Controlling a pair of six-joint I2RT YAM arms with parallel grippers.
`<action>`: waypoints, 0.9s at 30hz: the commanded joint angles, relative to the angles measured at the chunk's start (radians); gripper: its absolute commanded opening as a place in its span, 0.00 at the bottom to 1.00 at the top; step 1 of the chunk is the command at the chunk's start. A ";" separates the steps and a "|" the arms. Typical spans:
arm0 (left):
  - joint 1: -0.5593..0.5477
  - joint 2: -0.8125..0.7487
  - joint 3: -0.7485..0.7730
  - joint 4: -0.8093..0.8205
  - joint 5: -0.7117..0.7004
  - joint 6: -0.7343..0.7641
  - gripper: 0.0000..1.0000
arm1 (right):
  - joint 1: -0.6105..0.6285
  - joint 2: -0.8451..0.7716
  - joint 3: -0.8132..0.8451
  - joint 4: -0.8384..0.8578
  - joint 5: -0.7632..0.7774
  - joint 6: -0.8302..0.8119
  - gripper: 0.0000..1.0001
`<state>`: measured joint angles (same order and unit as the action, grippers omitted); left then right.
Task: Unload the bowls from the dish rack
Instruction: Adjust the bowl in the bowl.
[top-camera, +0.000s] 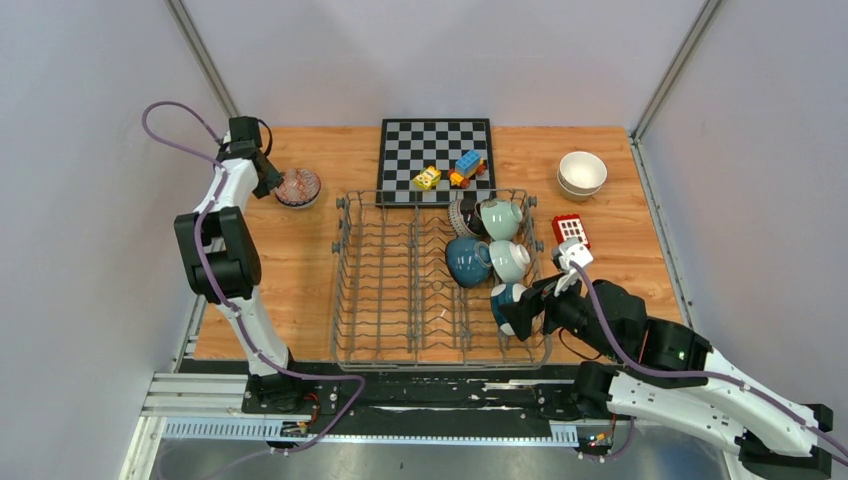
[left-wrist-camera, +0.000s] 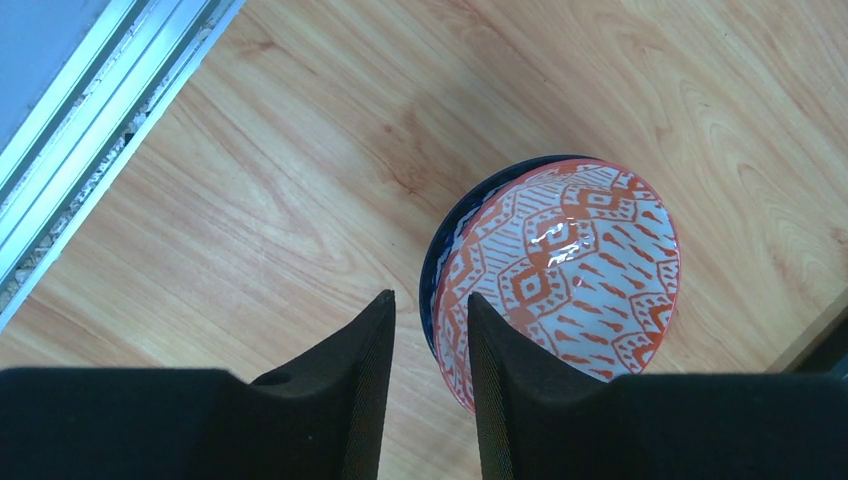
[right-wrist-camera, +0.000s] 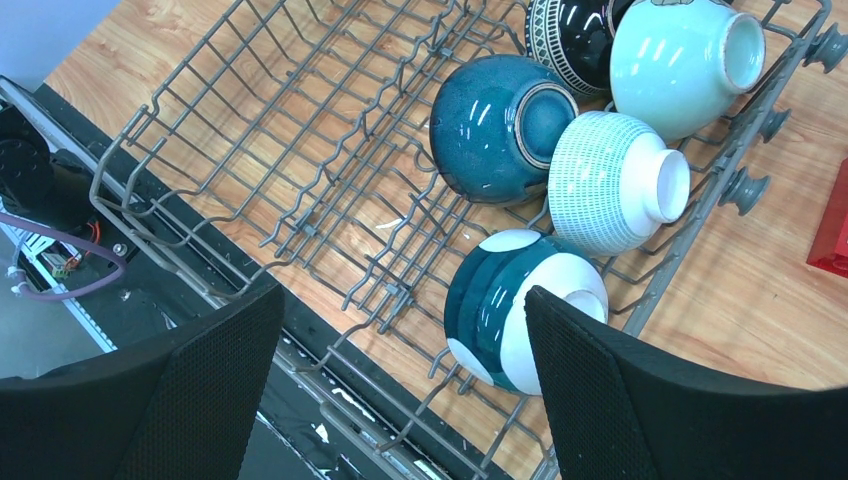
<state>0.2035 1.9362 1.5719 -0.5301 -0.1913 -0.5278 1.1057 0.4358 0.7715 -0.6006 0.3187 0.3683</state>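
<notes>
The grey wire dish rack (top-camera: 390, 300) stands mid-table. At its right end lie a dark-patterned bowl (top-camera: 462, 214), a pale mint bowl (top-camera: 501, 217), a dark teal bowl (top-camera: 466, 262), a mint-checked bowl (top-camera: 511, 260) and a teal-and-white bowl (top-camera: 506, 306). My right gripper (top-camera: 528, 305) is wide open over the rack's near right corner. The teal-and-white bowl (right-wrist-camera: 505, 320) lies just inside its right finger (right-wrist-camera: 620, 400). My left gripper (top-camera: 270, 178) is slightly open. It straddles the rim of an orange-patterned bowl (left-wrist-camera: 575, 265) nested in a dark blue bowl (left-wrist-camera: 440, 255) on the table at far left. Stacked cream bowls (top-camera: 582, 172) sit far right.
A chessboard (top-camera: 435, 150) behind the rack carries a yellow block (top-camera: 427, 178) and a blue-and-orange toy (top-camera: 468, 165). A red toy (top-camera: 571, 229) lies right of the rack. The arm rail (top-camera: 400, 395) runs along the near edge. Grey walls close in both sides.
</notes>
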 joint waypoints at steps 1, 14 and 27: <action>0.007 0.028 0.011 -0.010 0.004 0.017 0.34 | -0.009 0.004 0.017 -0.018 0.024 0.000 0.93; 0.007 0.048 -0.004 0.002 0.008 0.012 0.13 | -0.009 0.014 0.020 -0.016 0.030 -0.008 0.93; 0.007 0.026 -0.044 0.070 0.053 -0.002 0.00 | -0.009 0.008 0.012 -0.016 0.034 -0.006 0.93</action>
<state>0.2035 1.9636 1.5639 -0.5171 -0.1608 -0.5236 1.1057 0.4507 0.7715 -0.6010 0.3267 0.3676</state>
